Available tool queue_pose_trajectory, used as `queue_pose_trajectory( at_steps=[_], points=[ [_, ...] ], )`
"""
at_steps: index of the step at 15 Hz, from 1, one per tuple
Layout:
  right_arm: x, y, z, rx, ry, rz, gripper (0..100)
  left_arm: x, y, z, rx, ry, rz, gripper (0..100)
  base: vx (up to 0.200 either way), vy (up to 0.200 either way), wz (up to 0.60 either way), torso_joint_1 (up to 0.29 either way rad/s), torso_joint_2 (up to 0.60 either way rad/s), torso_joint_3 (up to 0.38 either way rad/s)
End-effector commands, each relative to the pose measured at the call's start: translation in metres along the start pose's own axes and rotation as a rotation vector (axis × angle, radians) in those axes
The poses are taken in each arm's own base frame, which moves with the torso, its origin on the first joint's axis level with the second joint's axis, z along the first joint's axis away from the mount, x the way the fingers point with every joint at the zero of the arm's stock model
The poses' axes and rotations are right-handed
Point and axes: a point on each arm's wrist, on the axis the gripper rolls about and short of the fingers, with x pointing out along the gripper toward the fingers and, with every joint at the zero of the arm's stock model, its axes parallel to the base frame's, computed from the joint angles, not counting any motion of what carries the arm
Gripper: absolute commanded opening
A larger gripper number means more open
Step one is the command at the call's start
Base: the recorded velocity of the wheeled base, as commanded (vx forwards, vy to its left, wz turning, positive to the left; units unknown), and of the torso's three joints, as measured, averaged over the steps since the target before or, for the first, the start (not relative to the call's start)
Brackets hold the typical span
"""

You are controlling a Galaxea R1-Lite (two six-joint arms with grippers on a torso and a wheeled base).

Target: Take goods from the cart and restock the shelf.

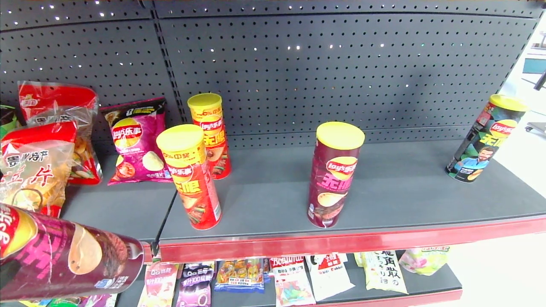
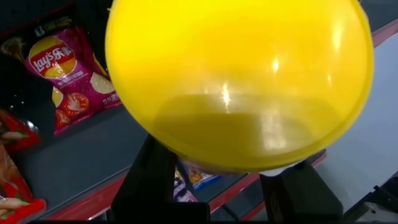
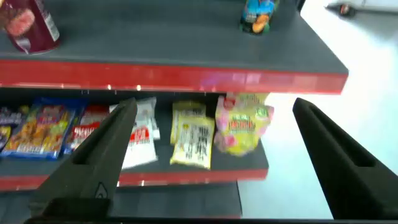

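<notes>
A maroon chip canister (image 1: 64, 256) lies sideways at the lower left, in front of the shelf's red front lip (image 1: 341, 241). In the left wrist view its yellow lid (image 2: 239, 81) faces the camera, and my left gripper (image 2: 224, 190) is shut on the canister body, with one dark finger (image 2: 152, 186) on each side. My right gripper (image 3: 214, 162) hangs open with nothing in it, below the grey shelf board (image 3: 186, 43) and level with the lower shelf. A matching maroon canister (image 1: 335, 175) stands upright mid-shelf.
Two red canisters (image 1: 192, 177) (image 1: 211, 136) stand left of centre, and a dark green one (image 1: 484, 138) stands at the far right. A purple chip bag (image 1: 136, 140) and red snack bags (image 1: 38, 162) lean at the left. Small packets (image 3: 193, 134) fill the lower shelf. Bare board lies between the canisters.
</notes>
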Motion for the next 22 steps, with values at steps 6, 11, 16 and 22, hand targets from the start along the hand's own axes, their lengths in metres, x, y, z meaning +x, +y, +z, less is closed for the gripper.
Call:
queue_pose_trajectory(
  at_steps=[6, 11, 16, 22],
  points=[
    [0.017, 0.005, -0.043, 0.067, -0.02, 0.061, 100, -0.003, -0.002, -0.003, -0.055, -0.007, -0.011, 0, 0.0, 0.0, 0.0, 0.0, 0.0, 0.0],
    [0.013, 0.005, -0.048, 0.117, -0.056, 0.094, 100, -0.003, -0.003, -0.006, -0.059, 0.0, -0.023, 0, 0.0, 0.0, 0.0, 0.0, 0.0, 0.0],
    [0.012, 0.005, -0.048, 0.114, -0.064, 0.094, 100, -0.004, -0.003, -0.006, -0.057, -0.006, -0.021, 0, 0.0, 0.0, 0.0, 0.0, 0.0, 0.0],
    [0.012, 0.005, -0.048, 0.117, -0.064, 0.094, 100, -0.006, -0.004, -0.005, -0.054, -0.014, -0.023, 0, 0.0, 0.0, -0.4, 0.001, 0.0, 0.004]
  ],
)
